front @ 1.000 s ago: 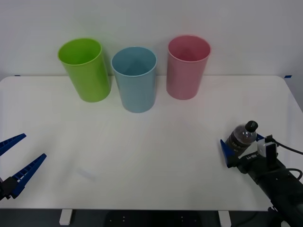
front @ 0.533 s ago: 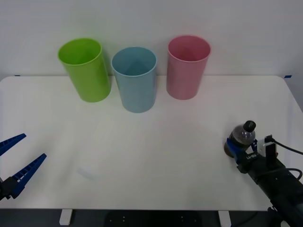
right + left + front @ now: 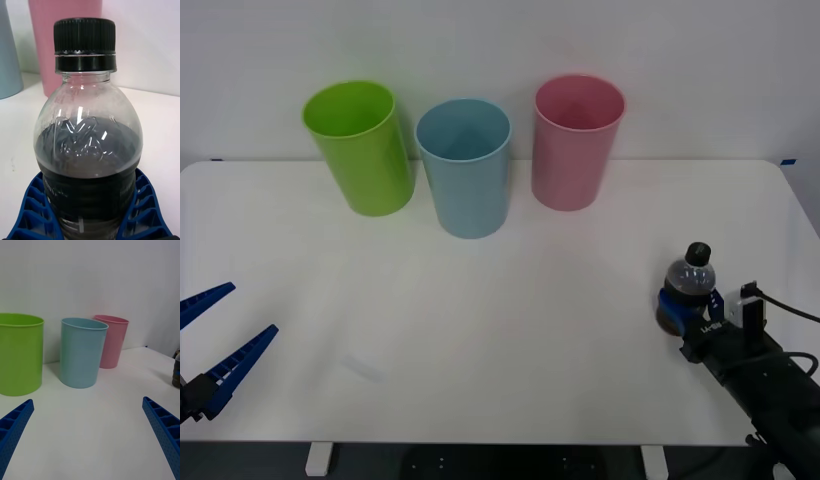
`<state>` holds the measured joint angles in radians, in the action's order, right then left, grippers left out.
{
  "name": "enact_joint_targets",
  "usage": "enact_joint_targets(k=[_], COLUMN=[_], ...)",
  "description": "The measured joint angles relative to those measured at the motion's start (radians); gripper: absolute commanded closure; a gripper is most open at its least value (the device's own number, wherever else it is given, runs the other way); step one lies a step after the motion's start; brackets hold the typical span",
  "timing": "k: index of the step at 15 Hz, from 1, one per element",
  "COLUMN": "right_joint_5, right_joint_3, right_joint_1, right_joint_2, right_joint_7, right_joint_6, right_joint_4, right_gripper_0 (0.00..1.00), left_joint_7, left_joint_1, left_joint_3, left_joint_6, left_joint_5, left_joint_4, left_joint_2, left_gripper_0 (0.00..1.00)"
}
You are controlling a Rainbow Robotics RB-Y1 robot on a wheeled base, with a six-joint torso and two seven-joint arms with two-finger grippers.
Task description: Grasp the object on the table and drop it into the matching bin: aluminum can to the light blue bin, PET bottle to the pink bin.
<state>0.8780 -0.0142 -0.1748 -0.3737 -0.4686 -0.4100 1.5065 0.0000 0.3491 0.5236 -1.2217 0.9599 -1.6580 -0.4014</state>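
The PET bottle [image 3: 689, 283], small with dark liquid and a black cap, stands upright near the right front of the white table [image 3: 500, 300]. My right gripper [image 3: 682, 310] is shut on its lower body. In the right wrist view the bottle [image 3: 88, 142] sits between the blue fingers [image 3: 32, 210], which press both its sides. The pink bin [image 3: 577, 142] stands at the back, right of the light blue bin [image 3: 465, 166]. My left gripper [image 3: 212, 342] hangs open at the front left, far from the bottle. From the left wrist camera the bottle [image 3: 176, 369] appears far off.
A lime green bin [image 3: 360, 147] stands left of the light blue one at the back. The three bins [image 3: 82, 352] form a row near the far table edge. Bare tabletop lies between the bottle and the bins.
The right gripper's fingers, spread around the leaning bottle one second ago, have closed on it. The bottle has straightened to upright and its cap sits a little higher. The left arm has not moved.
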Motion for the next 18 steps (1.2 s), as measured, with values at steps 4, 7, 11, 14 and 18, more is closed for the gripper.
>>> enact_joint_targets(k=[4,7,11,14,18], right_joint_5=[0.013,0.055,0.059,0.059,0.059], right_joint_3=[-0.052,-0.080,-0.082,-0.097,-0.151], right_joint_1=[0.004,0.004,0.005,0.005,0.018], right_joint_2=[0.000,-0.004,-0.036,-0.072,-0.105], right_joint_7=[0.093,0.224,0.393,0.522,0.662], right_joint_6=[-0.081,-0.128,-0.146,-0.151,-0.194], right_joint_4=[0.010,0.065,0.175,0.246,0.302], right_gripper_0=[1.00,1.00,1.00,1.00,1.00], left_joint_7=[0.000,0.000,0.000,0.000,0.000], left_joint_1=[0.000,0.000,0.000,0.000,0.000], left_joint_3=[0.000,0.000,0.000,0.000,0.000], left_joint_6=[0.000,0.000,0.000,0.000,0.000], left_joint_5=[0.000,0.000,0.000,0.000,0.000], left_joint_4=[0.000,0.000,0.000,0.000,0.000], left_joint_2=[0.000,0.000,0.000,0.000,0.000], left_gripper_0=[0.00,0.00,0.00,0.00,0.00])
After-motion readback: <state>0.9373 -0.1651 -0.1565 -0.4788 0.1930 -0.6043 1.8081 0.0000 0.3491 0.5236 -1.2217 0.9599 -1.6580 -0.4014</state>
